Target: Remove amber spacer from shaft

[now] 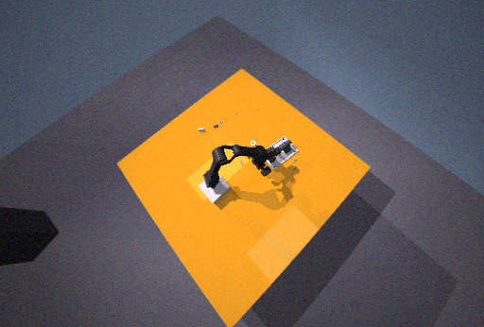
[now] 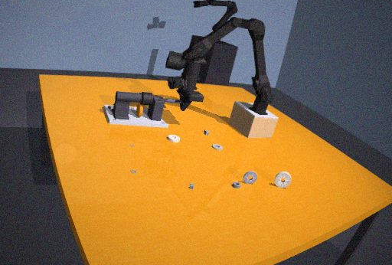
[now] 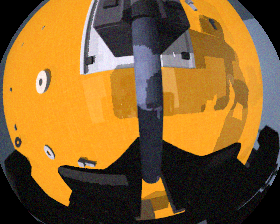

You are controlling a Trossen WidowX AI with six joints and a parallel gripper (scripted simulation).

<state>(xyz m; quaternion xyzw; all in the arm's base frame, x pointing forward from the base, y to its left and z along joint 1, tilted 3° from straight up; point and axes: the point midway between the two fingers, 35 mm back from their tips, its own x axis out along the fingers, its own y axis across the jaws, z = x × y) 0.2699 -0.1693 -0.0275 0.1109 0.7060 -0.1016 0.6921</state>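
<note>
A dark shaft (image 2: 132,97) (image 3: 147,70) lies level through a fixture of two dark blocks on a white baseplate (image 2: 135,122) (image 3: 99,56) (image 1: 284,154). The big housing block (image 2: 122,111) is at the far end and a smaller support block (image 2: 157,109) is nearer my arm. Something amber (image 2: 138,110) shows between the blocks, hard to tell from the orange table. In the wrist view a darker amber shadow lies on the table beneath the shaft. My gripper (image 2: 184,104) (image 3: 146,140) (image 1: 266,164) is shut on the shaft's thin free end, just clear of the support block.
Loose washers and rings lie on the orange table (image 2: 115,201): a white one (image 2: 173,138) near the fixture, a grey one (image 2: 217,146), and two bigger discs (image 2: 249,177) (image 2: 282,179) towards the front. The arm stands on a tan block (image 2: 254,125).
</note>
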